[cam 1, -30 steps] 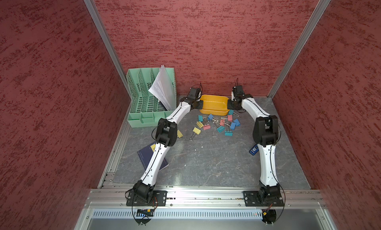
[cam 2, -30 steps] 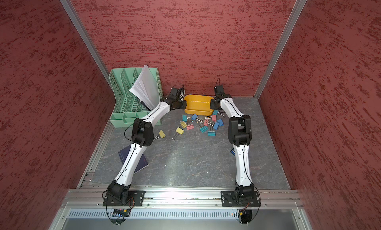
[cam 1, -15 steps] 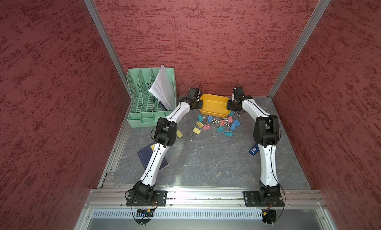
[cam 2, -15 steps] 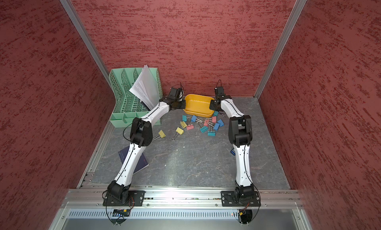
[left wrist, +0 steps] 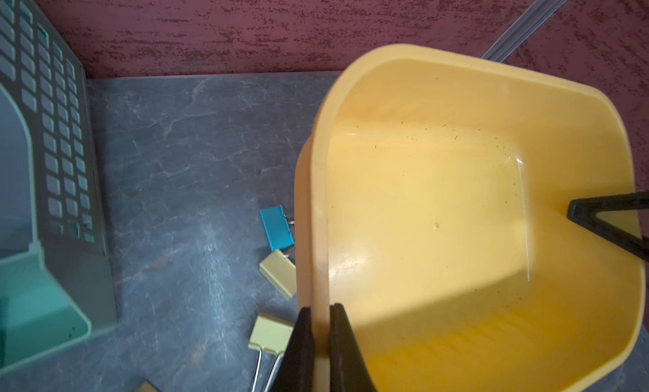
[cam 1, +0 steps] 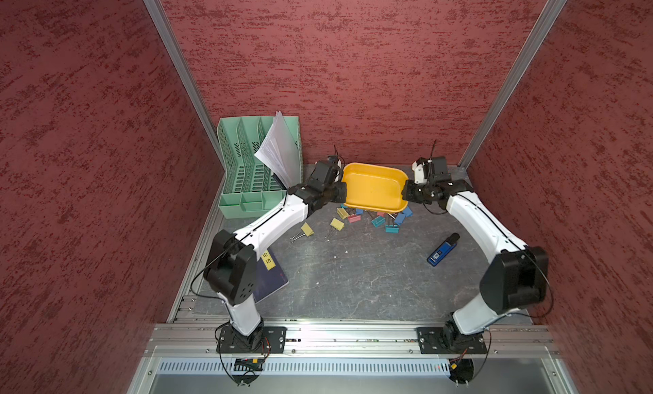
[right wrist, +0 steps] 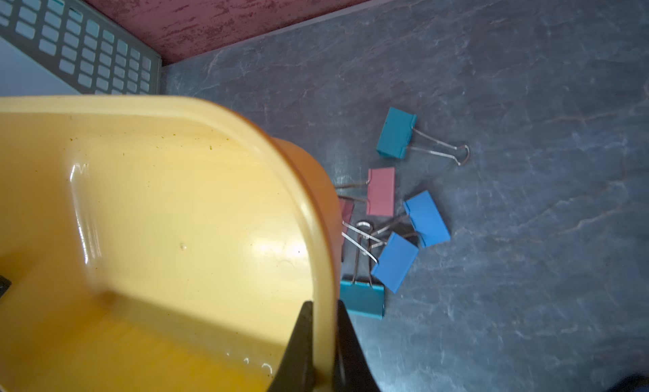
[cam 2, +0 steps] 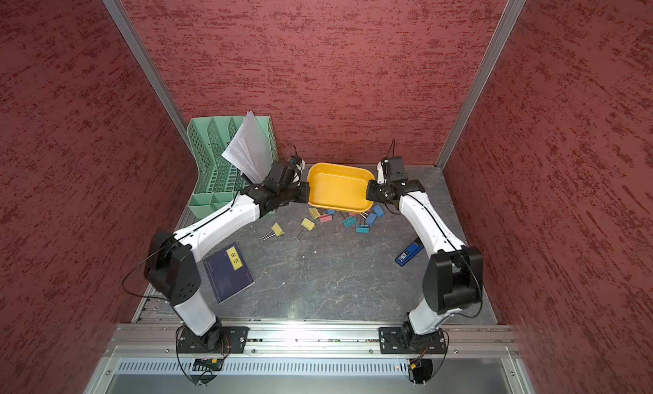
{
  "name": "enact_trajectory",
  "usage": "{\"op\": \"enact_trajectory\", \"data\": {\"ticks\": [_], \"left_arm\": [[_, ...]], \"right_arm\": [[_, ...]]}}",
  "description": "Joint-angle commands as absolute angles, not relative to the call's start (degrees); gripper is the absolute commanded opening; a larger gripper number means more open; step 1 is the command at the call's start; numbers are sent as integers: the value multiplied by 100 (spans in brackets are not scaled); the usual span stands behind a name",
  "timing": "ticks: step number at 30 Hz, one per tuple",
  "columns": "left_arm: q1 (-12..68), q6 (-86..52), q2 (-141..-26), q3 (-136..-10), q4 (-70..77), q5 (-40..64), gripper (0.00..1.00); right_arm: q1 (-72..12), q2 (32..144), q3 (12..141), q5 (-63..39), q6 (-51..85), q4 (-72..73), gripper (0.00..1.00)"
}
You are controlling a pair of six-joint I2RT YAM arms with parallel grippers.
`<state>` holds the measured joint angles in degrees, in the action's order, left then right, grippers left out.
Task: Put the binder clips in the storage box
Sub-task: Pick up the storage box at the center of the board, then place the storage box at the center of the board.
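Low in both top views lie one notebook [cam 2: 226, 275] and one blue handheld device; beyond them the binder clips [cam 1: 391, 228] scatter mid-frame — about ten show, three yellow, some half under the storage box [cam 1: 374, 189]. The empty box is pinched at opposite short walls: left gripper [left wrist: 318, 309] and right gripper [right wrist: 321, 304] each clamp narrowly on the rim, one finger inside, one outside — only the wrist views show that. One green organizer [cam 1: 233, 212] stands upper left.
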<state>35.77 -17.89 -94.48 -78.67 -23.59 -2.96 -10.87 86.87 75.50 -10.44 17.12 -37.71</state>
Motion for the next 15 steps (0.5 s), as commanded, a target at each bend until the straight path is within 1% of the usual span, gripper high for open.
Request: {"op": "enact_trajectory", "data": {"ticks": [1,3,4,6,9,12,15], "left_arm": [[4323,-2148,-8777,-6612,-2644,-380,0],[4872,-2625,-8292,-5971,-2809,-960,1],[5161,-2886,-8101,-5664,-2854,-1165,2],[5558,-3507,-7839,-5215,-3114,-1416,2],[6075,-4133,-7509,-4656,-3060,-1575,2],[6429,-4550,-7401,-4401,-3176,-1762,2],[6787,-4894,-7449,-4211,-3187,-1837,3]], "right_arm": [[-1348,7810,6572,-1721,1451,-3744,11],[-1505,7241,5959,-1729,1657,-3772,12],[-1581,6948,5651,-1778,1742,-3790,14],[-1696,6516,5151,-1758,1961,-3838,15],[-1851,6198,4698,-1722,2123,-3975,15],[-2090,6083,4368,-1638,2307,-4064,16],[-2286,6043,4058,-1376,2524,-4094,20]]}}
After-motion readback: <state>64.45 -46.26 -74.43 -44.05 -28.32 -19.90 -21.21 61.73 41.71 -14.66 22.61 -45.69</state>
